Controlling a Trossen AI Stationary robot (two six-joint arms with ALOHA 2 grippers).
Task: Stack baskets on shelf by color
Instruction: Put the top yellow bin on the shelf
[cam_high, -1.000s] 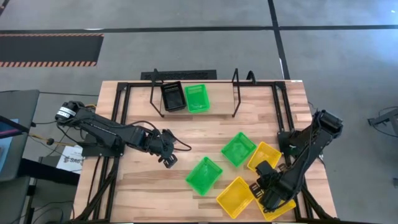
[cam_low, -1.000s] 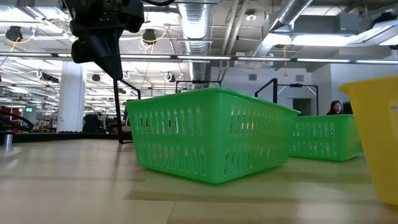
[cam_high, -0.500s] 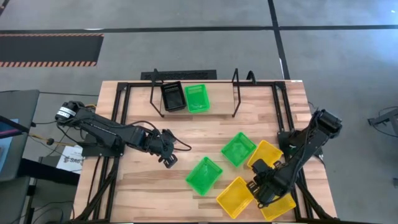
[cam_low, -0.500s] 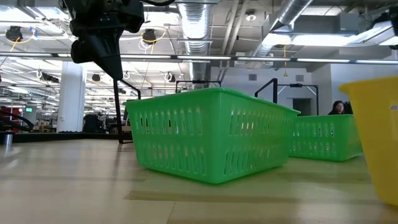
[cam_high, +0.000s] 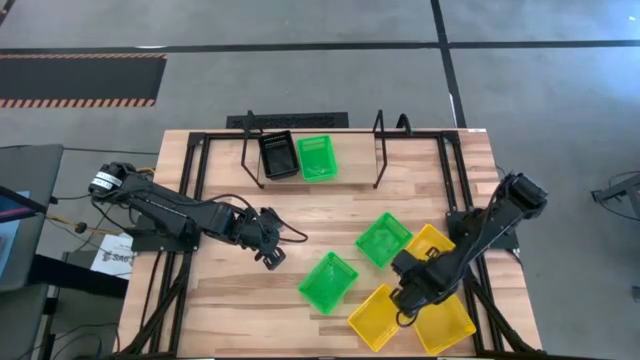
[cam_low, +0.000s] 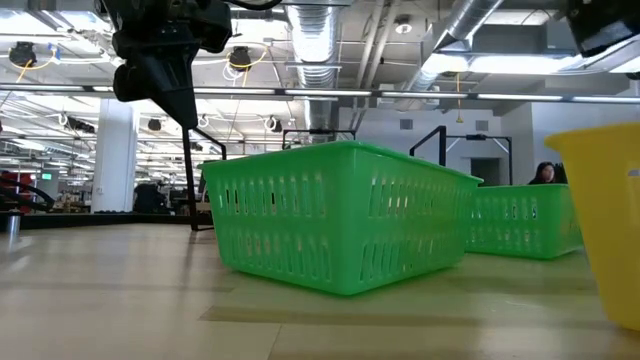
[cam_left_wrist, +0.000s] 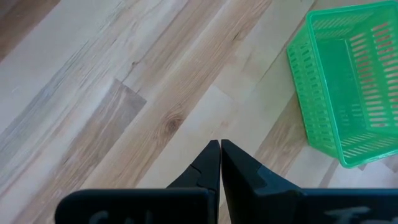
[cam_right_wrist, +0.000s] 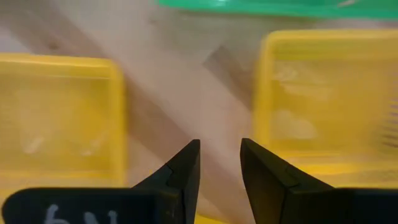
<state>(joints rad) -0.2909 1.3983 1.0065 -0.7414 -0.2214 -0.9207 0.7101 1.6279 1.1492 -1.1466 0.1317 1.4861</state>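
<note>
The shelf (cam_high: 352, 168) at the far edge carries a black basket (cam_high: 278, 155) and a green basket (cam_high: 317, 157) side by side. Two more green baskets (cam_high: 383, 239) (cam_high: 328, 281) and three yellow baskets (cam_high: 376, 316) (cam_high: 428, 245) (cam_high: 443, 325) rest on their bottoms on the table. My right gripper (cam_right_wrist: 219, 146) hangs open, pointing down over bare wood between two yellow baskets (cam_right_wrist: 59, 106) (cam_right_wrist: 323, 93); it shows in the high view too (cam_high: 405, 298). My left gripper (cam_left_wrist: 219, 144) is shut above the table's left middle (cam_high: 270, 250), beside a green basket (cam_left_wrist: 348, 74).
Black frame rails (cam_high: 195, 190) run along the table's left and right sides. In the low view the nearest green basket (cam_low: 340, 215) fills the middle and a yellow basket's wall (cam_low: 610, 220) stands at the right. Bare wood lies on the table's near left (cam_high: 230, 310).
My right gripper has gone from over the near-right yellow basket toward the table's left, and has rolled about its own axis. It now stands between the yellow baskets, and the near-right one lies uncovered. The gap between its fingers shows no clear change.
</note>
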